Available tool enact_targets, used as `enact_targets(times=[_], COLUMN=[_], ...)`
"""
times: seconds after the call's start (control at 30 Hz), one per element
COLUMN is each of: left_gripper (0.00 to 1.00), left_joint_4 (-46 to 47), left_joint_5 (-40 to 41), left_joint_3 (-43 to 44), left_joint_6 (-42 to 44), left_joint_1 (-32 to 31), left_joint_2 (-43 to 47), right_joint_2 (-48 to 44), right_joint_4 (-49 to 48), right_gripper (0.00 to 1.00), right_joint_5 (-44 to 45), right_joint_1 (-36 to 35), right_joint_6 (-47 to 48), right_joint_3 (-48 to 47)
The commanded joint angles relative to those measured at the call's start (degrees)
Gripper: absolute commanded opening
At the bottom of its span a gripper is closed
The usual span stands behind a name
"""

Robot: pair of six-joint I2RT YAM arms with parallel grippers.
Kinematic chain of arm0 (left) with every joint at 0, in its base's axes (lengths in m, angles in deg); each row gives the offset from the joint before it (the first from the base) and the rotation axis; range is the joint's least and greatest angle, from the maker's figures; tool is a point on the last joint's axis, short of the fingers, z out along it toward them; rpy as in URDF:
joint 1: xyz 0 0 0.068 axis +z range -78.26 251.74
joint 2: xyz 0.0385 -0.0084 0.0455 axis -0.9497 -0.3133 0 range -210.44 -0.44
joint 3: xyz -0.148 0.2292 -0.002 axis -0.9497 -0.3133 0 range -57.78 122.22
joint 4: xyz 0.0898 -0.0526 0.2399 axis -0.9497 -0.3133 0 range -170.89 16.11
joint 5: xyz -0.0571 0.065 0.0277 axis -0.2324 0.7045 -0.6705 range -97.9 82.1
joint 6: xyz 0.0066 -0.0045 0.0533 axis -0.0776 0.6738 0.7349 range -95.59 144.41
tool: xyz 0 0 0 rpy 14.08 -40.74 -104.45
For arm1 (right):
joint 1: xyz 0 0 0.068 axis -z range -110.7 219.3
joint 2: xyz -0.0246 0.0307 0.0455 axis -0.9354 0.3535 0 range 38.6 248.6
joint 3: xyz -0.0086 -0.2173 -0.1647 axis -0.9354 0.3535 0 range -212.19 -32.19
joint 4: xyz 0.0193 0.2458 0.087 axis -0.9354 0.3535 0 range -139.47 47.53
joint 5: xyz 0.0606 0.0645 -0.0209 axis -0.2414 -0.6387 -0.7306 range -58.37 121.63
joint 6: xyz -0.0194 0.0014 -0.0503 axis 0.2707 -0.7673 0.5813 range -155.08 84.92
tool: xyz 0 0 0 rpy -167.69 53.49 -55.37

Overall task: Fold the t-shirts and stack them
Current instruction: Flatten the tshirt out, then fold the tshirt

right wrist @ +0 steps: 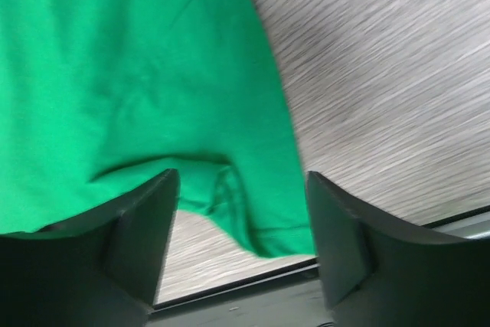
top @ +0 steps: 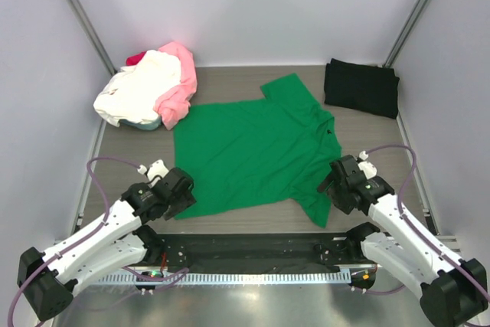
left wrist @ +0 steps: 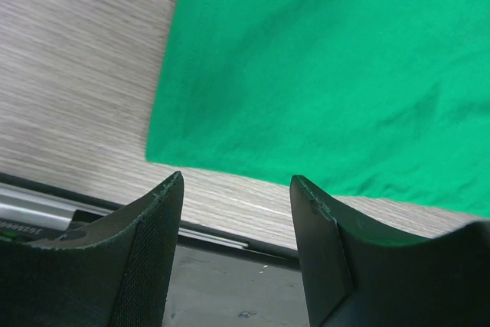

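Green t-shirt (top: 253, 151): lies spread flat mid-table, smooth soft knit, short sleeves out, on grey wood-grain table (top: 130, 151). Black t-shirt (top: 360, 86): sits folded, far right. Heap of cream-white, pink and red t-shirts (top: 145, 91): slumps crumpled, far left. Left gripper (left wrist: 237, 189): gapes wide, empty, over near-left hem corner. Right gripper (right wrist: 241, 181): likewise wide, empty, over near-right sleeve.

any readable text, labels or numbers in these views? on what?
Nothing legible.
Small dark print on the metal rail at the table's near edge, left wrist view: too blurred to read.
The green t-shirt, the black t-shirt and the pile of cream-white, pink and red shirts: no print or label visible.
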Motion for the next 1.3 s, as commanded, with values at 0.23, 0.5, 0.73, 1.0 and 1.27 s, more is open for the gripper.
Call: enact_targets(times=[0.23,0.5,0.73,1.0,1.27], left_gripper=[0.59,0.59,0.59,0.58,0.56], left_joint_4=[4.27,6.55,8.04,8.49,9.36], left_joint_5=[-0.12,-0.65,-1.09,-1.96,-3.37], left_joint_3=[-1.11,-2.34,-3.48,-6.21,-9.64], left_joint_6=[-0.35,-0.09,0.35,-1.05,-3.17], left_joint_1=[0.05,0.05,0.14,0.05,0.05], left_joint_2=[1.7,1.71,1.97,2.15,3.38], right_joint_2=[-7.77,-5.41,-4.27,3.2,3.47], right_joint_4=[1.51,2.75,2.23,-1.73,2.21], right_gripper=[0.43,0.56,0.52,0.12,0.01], right_joint_5=[-8.11,-7.5,-6.18,-3.46,2.68], right_joint_1=[-2.54,-10.11,-15.38,-15.56,-15.56], right_joint_6=[-14.38,-21.85,-26.17,-21.07,-16.94], right_joint_3=[6.6,8.62,10.99,8.27,0.64])
